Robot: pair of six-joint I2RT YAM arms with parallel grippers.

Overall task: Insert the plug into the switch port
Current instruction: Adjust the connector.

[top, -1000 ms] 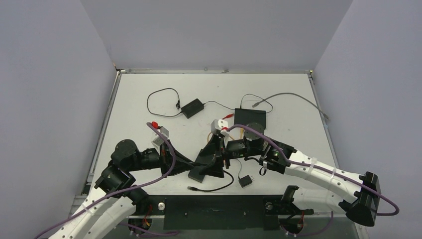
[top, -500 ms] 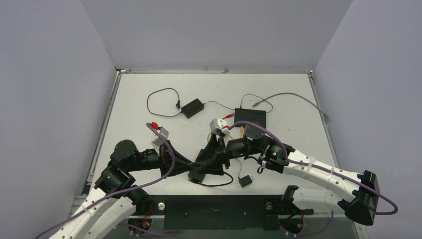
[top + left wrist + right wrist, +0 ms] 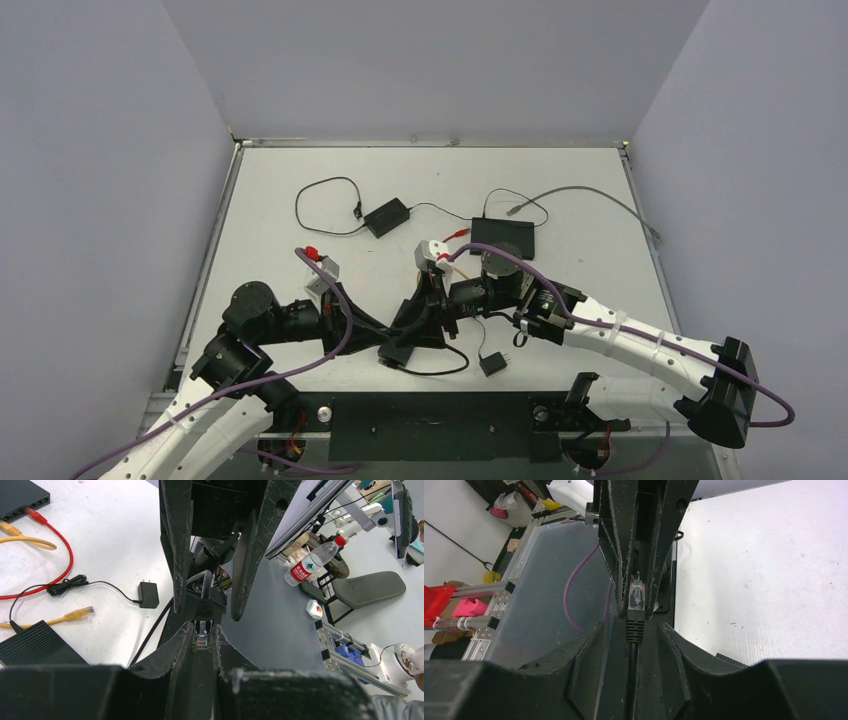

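The plug [image 3: 202,639] is a clear network plug with a black boot on a black cable [image 3: 631,680]. My left gripper [image 3: 202,627] is shut on it. The two grippers meet nose to nose above the table's near middle. My right gripper [image 3: 634,627] is open, its fingers [image 3: 594,655] standing either side of the boot without touching it. In the top view the left gripper [image 3: 385,334] and right gripper [image 3: 418,318] overlap and hide the plug. The black switch [image 3: 503,236] lies behind them, with red and yellow cables in its ports [image 3: 20,497].
A black wall adapter [image 3: 490,363] and a loop of black cable [image 3: 440,368] lie just in front of the grippers. A small black box [image 3: 385,216] with thin wires sits at the back left. A grey cable [image 3: 590,195] runs to the right edge. A loose yellow plug [image 3: 80,613] lies near another black box [image 3: 35,645].
My right gripper has shifted left, closer onto the left gripper. The cable's free end on the table has been drawn in toward the grippers. The left arm has hardly moved.
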